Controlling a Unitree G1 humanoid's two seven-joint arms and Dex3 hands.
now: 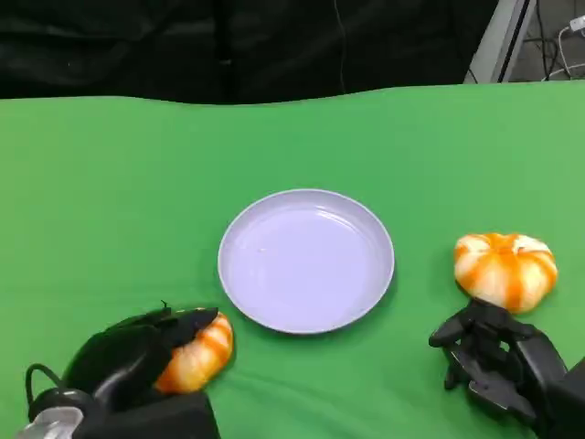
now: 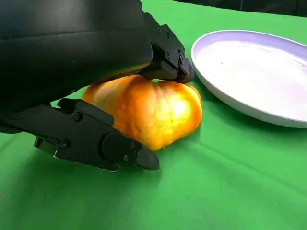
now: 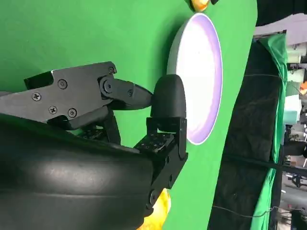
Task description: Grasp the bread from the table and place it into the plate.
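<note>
Two orange-and-white striped bread rolls lie on the green table. The left bread (image 1: 203, 350) sits near the lower left of the lavender plate (image 1: 306, 261), and my left hand (image 1: 128, 358) is open around it. In the left wrist view the bread (image 2: 153, 112) is between the open upper fingers (image 2: 168, 64) and the thumb (image 2: 100, 143), still resting on the cloth beside the plate (image 2: 249, 72). The right bread (image 1: 505, 268) lies to the right of the plate. My right hand (image 1: 498, 361) hovers just in front of it, fingers nearly closed, holding nothing.
The green cloth (image 1: 110, 192) covers the whole table up to a dark curtain at the back. In the right wrist view the plate (image 3: 201, 72) shows beyond the right hand's fingers (image 3: 120, 91), with a piece of the right bread (image 3: 160, 208) beside the hand.
</note>
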